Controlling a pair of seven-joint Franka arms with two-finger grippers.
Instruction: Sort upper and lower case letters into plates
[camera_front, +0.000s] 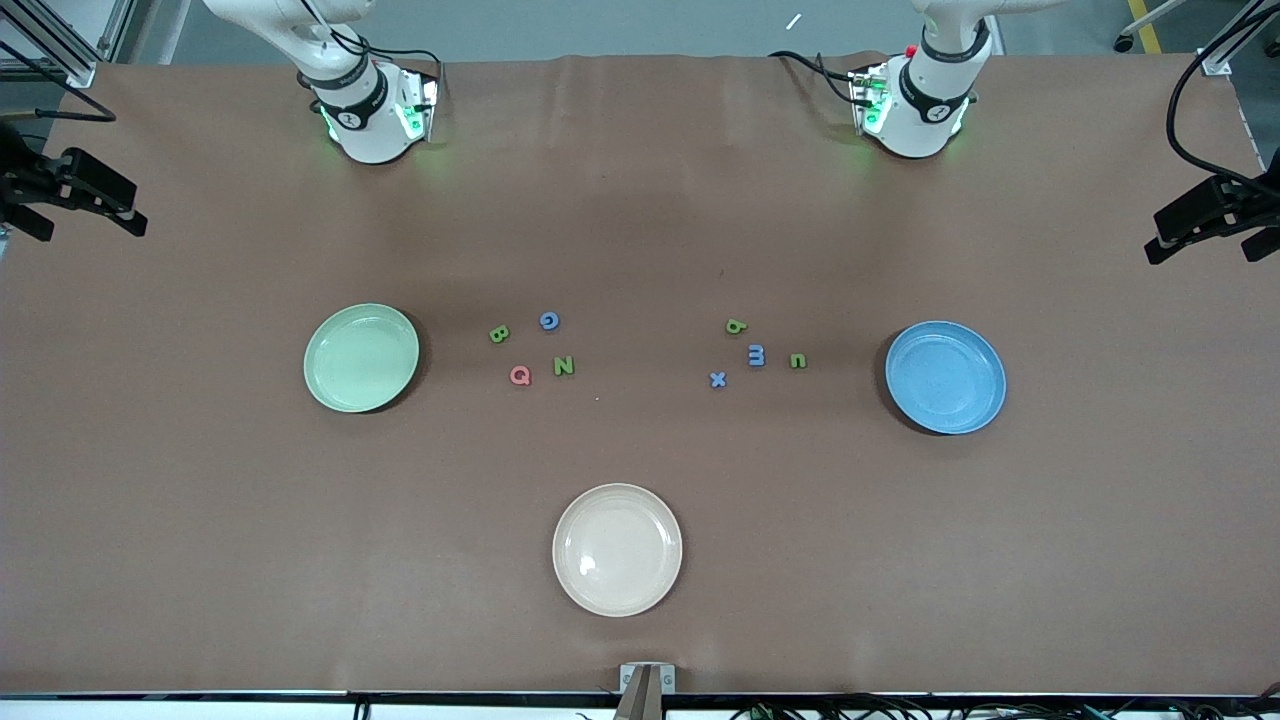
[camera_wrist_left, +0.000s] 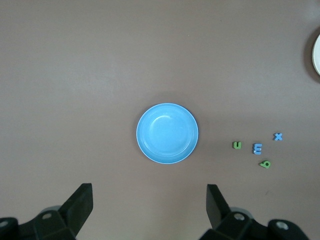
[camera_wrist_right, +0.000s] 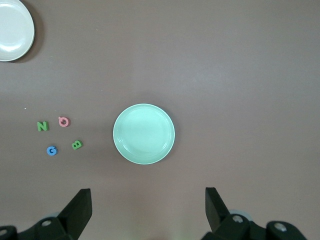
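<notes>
The light green plate (camera_front: 361, 358) lies empty toward the right arm's end, the blue plate (camera_front: 945, 377) empty toward the left arm's end. Green B (camera_front: 499, 334), blue G (camera_front: 549, 320), pink Q (camera_front: 520, 375) and green N (camera_front: 563, 366) lie on the table beside the green plate. Green b (camera_front: 736, 326), blue m (camera_front: 756, 355), green n (camera_front: 797, 361) and blue x (camera_front: 717, 379) lie beside the blue plate. My left gripper (camera_wrist_left: 148, 190) is open and empty, high up by the blue plate (camera_wrist_left: 167, 133). My right gripper (camera_wrist_right: 147, 192) is open and empty, high up by the green plate (camera_wrist_right: 144, 134).
A cream plate (camera_front: 617, 549) lies empty near the table's front edge, nearer to the front camera than the letters. My black grippers hang above both ends of the table. Brown cloth covers the table.
</notes>
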